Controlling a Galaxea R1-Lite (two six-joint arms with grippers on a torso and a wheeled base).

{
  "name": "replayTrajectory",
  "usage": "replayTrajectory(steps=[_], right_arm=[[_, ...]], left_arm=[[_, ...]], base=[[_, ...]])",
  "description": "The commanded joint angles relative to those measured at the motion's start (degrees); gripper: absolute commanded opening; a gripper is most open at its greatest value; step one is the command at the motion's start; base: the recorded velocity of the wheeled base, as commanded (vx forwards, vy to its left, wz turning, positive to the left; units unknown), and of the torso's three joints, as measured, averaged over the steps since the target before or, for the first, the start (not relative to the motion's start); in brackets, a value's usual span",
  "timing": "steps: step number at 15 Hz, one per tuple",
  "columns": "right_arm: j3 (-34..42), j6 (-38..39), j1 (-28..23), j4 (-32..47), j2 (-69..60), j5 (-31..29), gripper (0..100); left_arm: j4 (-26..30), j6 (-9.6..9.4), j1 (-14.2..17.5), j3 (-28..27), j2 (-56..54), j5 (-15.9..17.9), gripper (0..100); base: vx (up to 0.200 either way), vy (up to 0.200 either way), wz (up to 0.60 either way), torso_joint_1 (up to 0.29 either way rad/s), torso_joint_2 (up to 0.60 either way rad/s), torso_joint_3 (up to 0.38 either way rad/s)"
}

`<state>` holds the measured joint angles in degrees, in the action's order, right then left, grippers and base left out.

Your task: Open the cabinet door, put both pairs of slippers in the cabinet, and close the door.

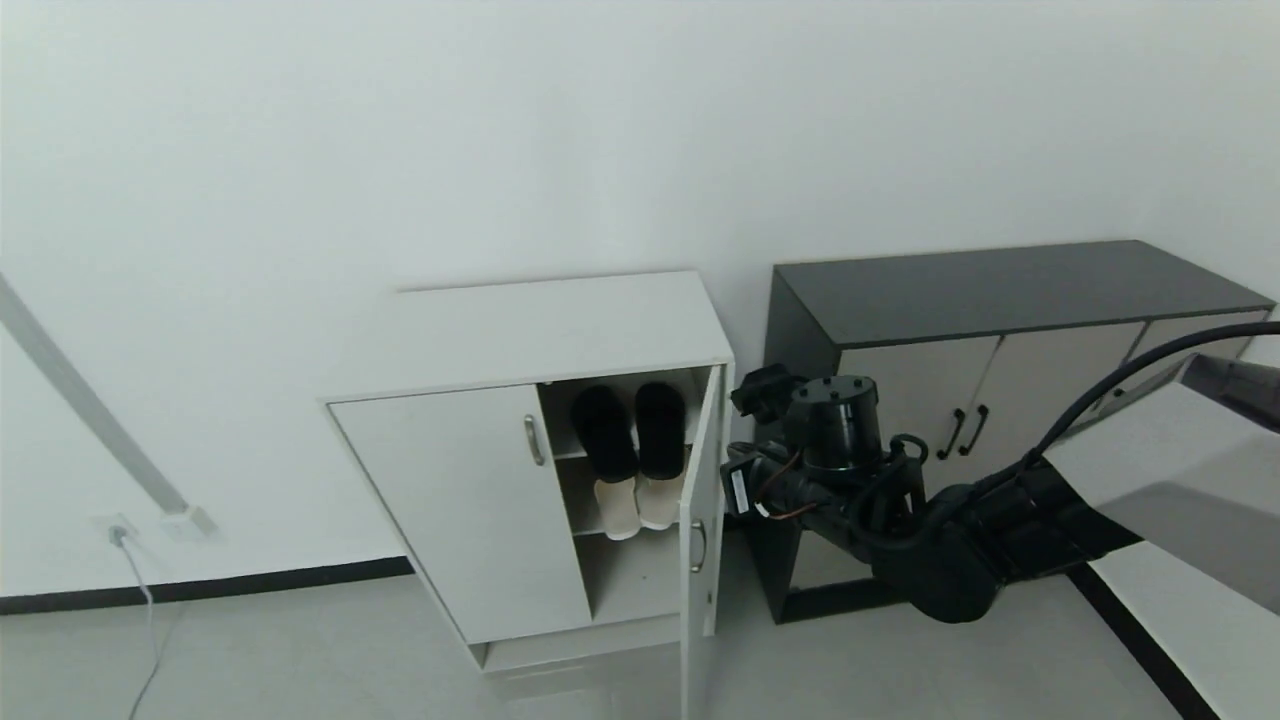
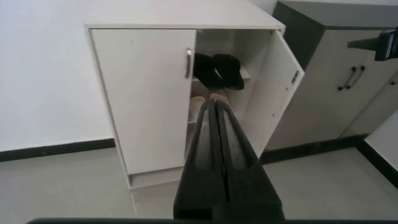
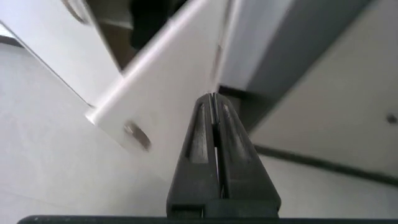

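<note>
Head view: both slipper pairs are already inside the cabinet [image 1: 520, 340] — black pair [image 1: 630, 430] above, white pair [image 1: 635, 505] below. Its right door [image 1: 703, 480] stands open. Right tool [image 3: 214, 109], fingers pressed together and empty, sits just beside the door's outer face; left tool [image 2: 214, 106] is likewise closed — only closing seems left.

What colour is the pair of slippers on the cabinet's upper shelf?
Black; the upper slippers show best in the head view.

Bright, even light, probably from overhead. Inside the white two-door cabinet [image 1: 520, 330] lies soft shade; the pale grey floor [image 1: 300, 660] reflects faintly
</note>
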<state>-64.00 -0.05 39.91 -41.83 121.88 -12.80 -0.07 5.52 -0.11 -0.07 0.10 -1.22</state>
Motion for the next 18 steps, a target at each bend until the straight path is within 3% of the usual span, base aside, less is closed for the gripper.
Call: replayTrajectory(steps=[1, 9, 11, 18], right_arm=[[0.5, 0.0, 0.0, -0.5, -0.1, 0.1, 0], [3.3, -0.1, -0.6, -4.3, -2.2, -0.4, 0], [7.8, -1.1, -1.5, -4.2, -6.3, -0.8, 0], [29.1, -2.2, -6.5, -4.4, -16.0, -1.0, 0]], left_arm=[[0.0, 0.01, 0.0, 0.0, 0.1, 0.0, 0], [0.0, -0.34, 0.0, 0.0, 0.1, 0.0, 0], [0.0, -0.25, 0.0, 0.0, 0.1, 0.0, 0], [0.0, -0.16, 0.0, 0.0, 0.1, 0.1, 0]], base=[[0.000, 0.000, 0.60, 0.012, 0.02, 0.002], [0.000, 0.000, 0.07, 0.001, 0.00, 0.000], [0.000, 0.000, 0.00, 0.000, 0.00, 0.000], [0.200, 0.000, 0.00, 0.002, 0.00, 0.004]])
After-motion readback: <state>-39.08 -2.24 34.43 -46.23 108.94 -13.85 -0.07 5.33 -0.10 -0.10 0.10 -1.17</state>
